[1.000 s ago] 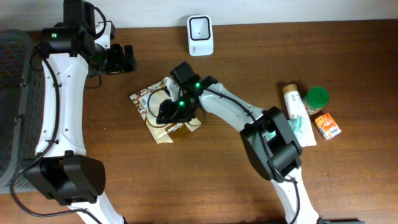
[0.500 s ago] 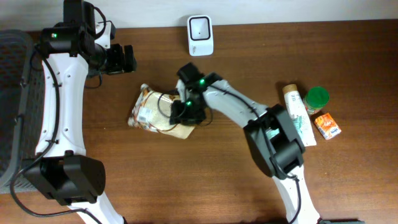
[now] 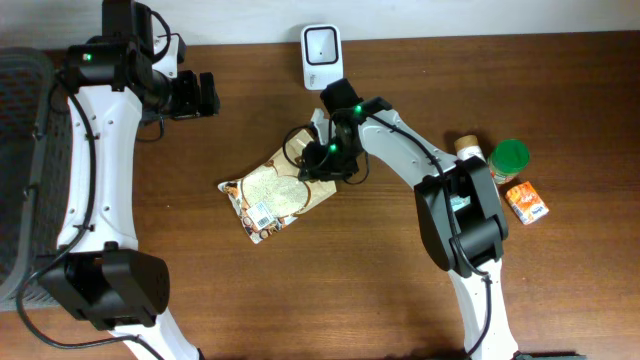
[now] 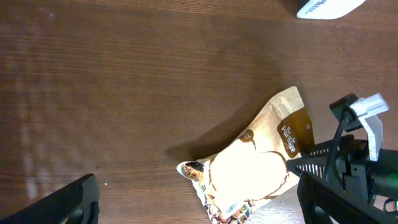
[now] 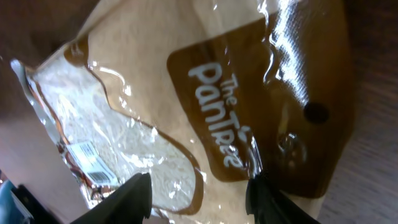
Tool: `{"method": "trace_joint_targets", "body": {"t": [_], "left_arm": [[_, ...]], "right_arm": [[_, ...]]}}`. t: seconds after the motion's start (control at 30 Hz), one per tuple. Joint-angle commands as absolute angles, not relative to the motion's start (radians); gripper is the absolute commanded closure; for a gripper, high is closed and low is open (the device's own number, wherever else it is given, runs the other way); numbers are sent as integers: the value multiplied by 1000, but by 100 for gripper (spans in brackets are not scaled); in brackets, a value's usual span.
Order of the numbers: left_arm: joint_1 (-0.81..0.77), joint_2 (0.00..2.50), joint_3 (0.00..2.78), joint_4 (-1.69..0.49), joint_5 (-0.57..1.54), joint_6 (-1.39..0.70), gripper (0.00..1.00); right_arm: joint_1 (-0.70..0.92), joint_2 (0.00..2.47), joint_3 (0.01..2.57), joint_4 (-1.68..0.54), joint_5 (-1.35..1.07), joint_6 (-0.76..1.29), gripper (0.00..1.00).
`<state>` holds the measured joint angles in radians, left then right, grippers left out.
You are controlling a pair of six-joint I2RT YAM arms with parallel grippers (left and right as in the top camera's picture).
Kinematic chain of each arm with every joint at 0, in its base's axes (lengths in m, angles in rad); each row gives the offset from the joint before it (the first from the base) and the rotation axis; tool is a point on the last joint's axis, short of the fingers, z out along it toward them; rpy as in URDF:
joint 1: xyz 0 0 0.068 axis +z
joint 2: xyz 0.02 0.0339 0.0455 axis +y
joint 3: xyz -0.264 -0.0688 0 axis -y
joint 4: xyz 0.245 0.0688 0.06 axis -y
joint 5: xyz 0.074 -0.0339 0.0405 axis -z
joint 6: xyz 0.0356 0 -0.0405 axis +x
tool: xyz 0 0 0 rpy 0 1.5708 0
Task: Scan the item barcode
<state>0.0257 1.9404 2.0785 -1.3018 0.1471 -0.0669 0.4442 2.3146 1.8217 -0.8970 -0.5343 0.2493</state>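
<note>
Brown tabletop [image 3: 560, 300] bears scanner [image 3: 322, 45] near the pouch [image 3: 272, 195] pinched by right gripper [image 3: 320, 165]; left gripper [image 3: 209, 94] gapes empty.

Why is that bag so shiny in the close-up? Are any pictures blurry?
Right wrist view: white glare streaks cross the plastic bag; the fingers at the bottom edge are out of focus. Left wrist view: the bag throws a dark shadow on the table. Overhead view: evenly lit and sharp.

On your right side sit a green-lidded jar [image 3: 511, 157], an orange carton [image 3: 527, 202] just beside it, and a white tube [image 3: 467, 150] (partly hidden); a grey mesh basket [image 3: 18, 120] stands far left.
</note>
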Motion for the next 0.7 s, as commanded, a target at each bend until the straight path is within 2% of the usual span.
{"method": "trace_joint_targets", "body": {"t": [0.0, 0.2, 0.43, 0.53, 0.57, 0.6, 0.63, 0.67], "left_arm": [[27, 1943, 2080, -1303, 157, -48, 1], [27, 1943, 2080, -1303, 161, -48, 1], [27, 1943, 2080, -1303, 175, -54, 1], [26, 1943, 2080, -1320, 289, -54, 1], [26, 1948, 2080, -1313, 307, -51, 4], [24, 1951, 2079, -1314, 323, -52, 24], [21, 1961, 2073, -1322, 338, -54, 51], [16, 1969, 2062, -1333, 334, -72, 99]], "right_arm": [[375, 2299, 1939, -995, -526, 111, 49], [227, 2311, 2013, -1058, -514, -67, 45], [217, 2358, 2012, -1060, -524, -101, 45], [223, 2360, 2012, -1059, -530, -101, 45], [223, 2360, 2012, -1060, -547, -101, 45], [223, 2360, 2012, -1059, -559, -101, 45], [223, 2361, 2012, -1059, -571, -100, 45], [223, 2361, 2012, -1059, -577, -99, 45]]}}
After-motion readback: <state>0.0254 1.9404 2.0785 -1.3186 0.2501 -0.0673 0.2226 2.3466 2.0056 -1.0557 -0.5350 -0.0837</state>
